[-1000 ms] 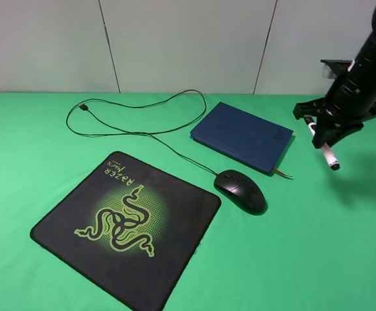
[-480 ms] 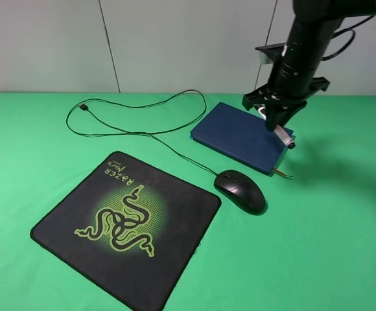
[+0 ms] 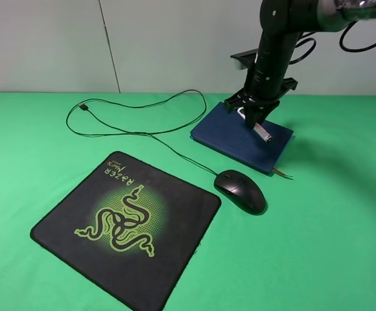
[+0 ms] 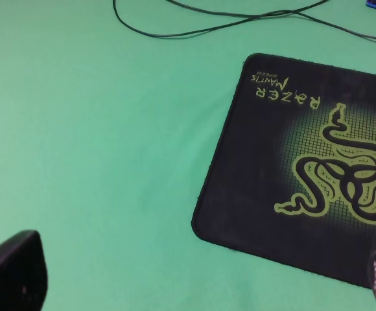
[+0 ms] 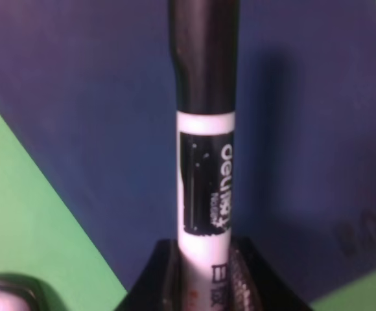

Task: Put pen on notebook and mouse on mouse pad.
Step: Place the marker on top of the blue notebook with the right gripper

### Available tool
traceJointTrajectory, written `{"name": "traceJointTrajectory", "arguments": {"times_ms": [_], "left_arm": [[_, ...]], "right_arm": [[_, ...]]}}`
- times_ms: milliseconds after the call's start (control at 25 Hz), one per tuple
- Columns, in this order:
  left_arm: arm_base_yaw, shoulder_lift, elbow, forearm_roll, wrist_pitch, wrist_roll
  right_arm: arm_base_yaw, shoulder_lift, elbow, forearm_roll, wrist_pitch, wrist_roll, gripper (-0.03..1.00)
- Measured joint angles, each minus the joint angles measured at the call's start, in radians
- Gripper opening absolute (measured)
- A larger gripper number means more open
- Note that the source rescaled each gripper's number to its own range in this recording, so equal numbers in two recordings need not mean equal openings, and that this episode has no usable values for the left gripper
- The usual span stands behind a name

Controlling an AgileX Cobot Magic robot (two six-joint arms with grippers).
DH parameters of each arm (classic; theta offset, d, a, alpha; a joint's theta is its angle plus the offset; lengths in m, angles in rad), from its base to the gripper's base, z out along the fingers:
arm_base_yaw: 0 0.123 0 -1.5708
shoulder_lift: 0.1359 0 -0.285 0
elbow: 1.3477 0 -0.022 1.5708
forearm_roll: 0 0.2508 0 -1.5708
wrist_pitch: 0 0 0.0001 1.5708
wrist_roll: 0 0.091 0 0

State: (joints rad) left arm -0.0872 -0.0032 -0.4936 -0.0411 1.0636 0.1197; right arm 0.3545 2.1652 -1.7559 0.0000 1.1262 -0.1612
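Green table (image 3: 343, 227), pen (image 3: 262, 133) over notebook (image 3: 230, 136)

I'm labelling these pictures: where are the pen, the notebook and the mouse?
pen (image 5: 204, 175): right wrist view, printed part of its barrel.
notebook (image 3: 223, 133): high view, bare blue cover.
mouse (image 3: 241, 192): high view, middle of its back.

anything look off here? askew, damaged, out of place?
Nothing damaged or spilled. The mouse sits on the green cloth beside the mouse pad, not on it, its cable sprawling in loose loops behind. The pen is clamped in the right end effector over the notebook, not yet released.
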Motion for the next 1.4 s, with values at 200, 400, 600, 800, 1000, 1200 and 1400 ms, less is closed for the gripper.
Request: {"name": "traceJointTrajectory", "arguments": {"times_ms": [200, 400, 600, 800, 1000, 1200, 1400], "left_arm": [[0.0, 0.0, 0.0, 0.0, 0.0, 0.0], [0.0, 0.0, 0.0, 0.0, 0.0, 0.0], [0.0, 0.0, 0.0, 0.0, 0.0, 0.0], [0.0, 0.0, 0.0, 0.0, 0.0, 0.0], [0.0, 0.0, 0.0, 0.0, 0.0, 0.0], [0.0, 0.0, 0.0, 0.0, 0.0, 0.0], [0.0, 0.0, 0.0, 0.0, 0.0, 0.0]], "right_arm": [[0.0, 0.067, -0.049, 0.034, -0.004, -0.018, 0.01], [0.0, 0.083, -0.051, 0.04, -0.012, -0.019, 0.01], [0.0, 0.084, -0.051, 0.04, -0.029, -0.019, 0.01], [0.0, 0.084, -0.052, 0.028, -0.04, -0.019, 0.01], [0.0, 0.084, -0.052, 0.025, -0.054, -0.019, 0.01], [0.0, 0.084, -0.051, 0.025, -0.079, -0.019, 0.01], [0.0, 0.096, -0.051, 0.027, -0.082, -0.019, 0.01]]}}
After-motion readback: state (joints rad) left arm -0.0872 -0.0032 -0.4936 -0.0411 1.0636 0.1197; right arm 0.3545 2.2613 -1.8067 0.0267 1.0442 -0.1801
